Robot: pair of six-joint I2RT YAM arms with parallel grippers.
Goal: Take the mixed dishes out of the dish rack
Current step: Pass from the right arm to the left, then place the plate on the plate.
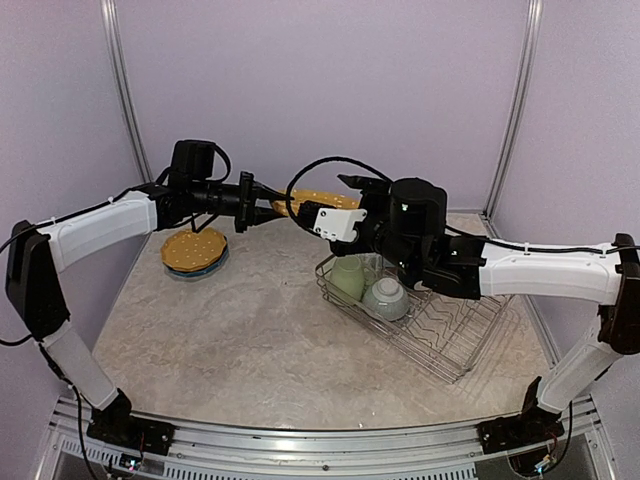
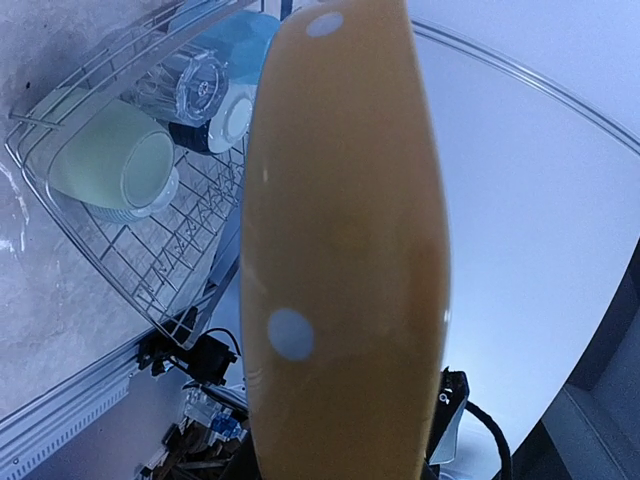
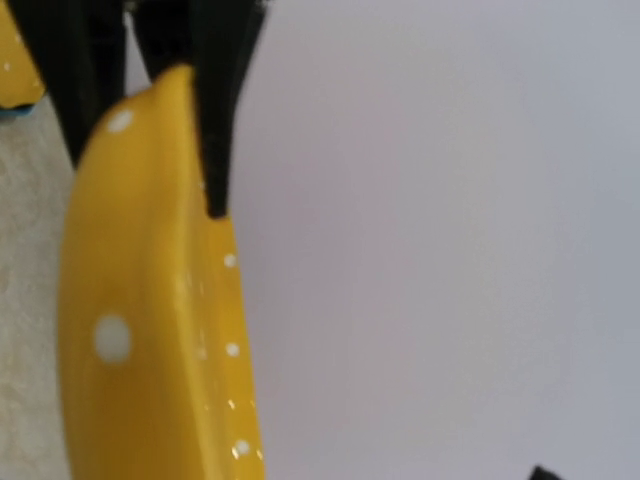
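My left gripper (image 1: pixel 268 207) is shut on the rim of a yellow white-dotted plate (image 1: pixel 318 199) and holds it edge-on in the air behind the dish rack (image 1: pixel 440 335). The plate fills the left wrist view (image 2: pixel 345 250) and hides my own fingers there. The right wrist view shows the plate (image 3: pixel 150 330) clamped by the left gripper's black fingers (image 3: pixel 215 100). My right gripper (image 1: pixel 355 187) is at the plate's far end, apparently open. The rack holds a pale green mug (image 1: pixel 347 278), a teal bowl (image 1: pixel 386 298), a clear glass (image 2: pixel 195 85) and a light blue mug (image 2: pixel 240 40).
A yellow plate stacked on a blue plate (image 1: pixel 194 250) lies on the table at the back left. The rack stands at the right, its near half bare wire. Pale walls and metal posts enclose the table.
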